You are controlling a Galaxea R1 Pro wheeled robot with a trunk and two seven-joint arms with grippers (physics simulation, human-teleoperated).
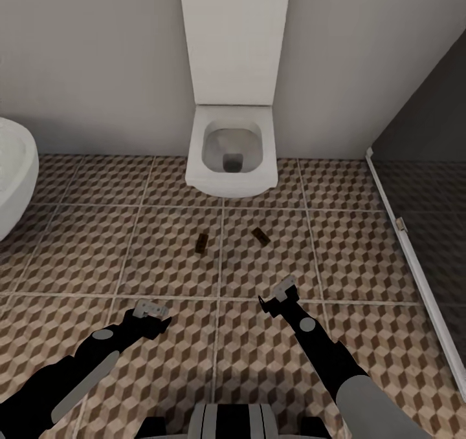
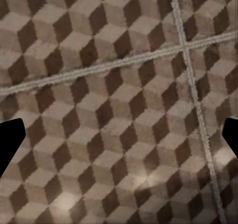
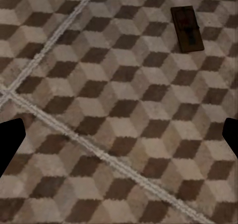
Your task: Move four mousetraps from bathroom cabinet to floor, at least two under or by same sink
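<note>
Ahead of right hand [image 1: 277,297], fingers apart and empty: flat brown wooden mousetrap [image 1: 261,235] at 1 o'clock on cube-patterned tiled bathroom floor [image 1: 362,258], long axis slanted. Second trap [image 1: 202,243] lying between both arms. Left hand [image 1: 155,315] likewise spread, farther off.

Shiny white things on a patterned tile floor

The brown, beige and cream cube-pattern tile floor [image 1: 362,245] looks matt, with pale, rough grout lines. At 12 o'clock the white toilet [image 1: 231,167] looks smooth and glossy, like china. The rounded white tub [image 1: 13,167] at 9 o'clock has a faint speckled look. Two small flat brown wooden mousetraps [image 1: 202,244] [image 1: 260,235] look dull, and one mousetrap [image 3: 187,28] has dark wire on it. The dark panel [image 1: 427,187] at 3 o'clock looks smooth like glass, with a pale frame.
</note>
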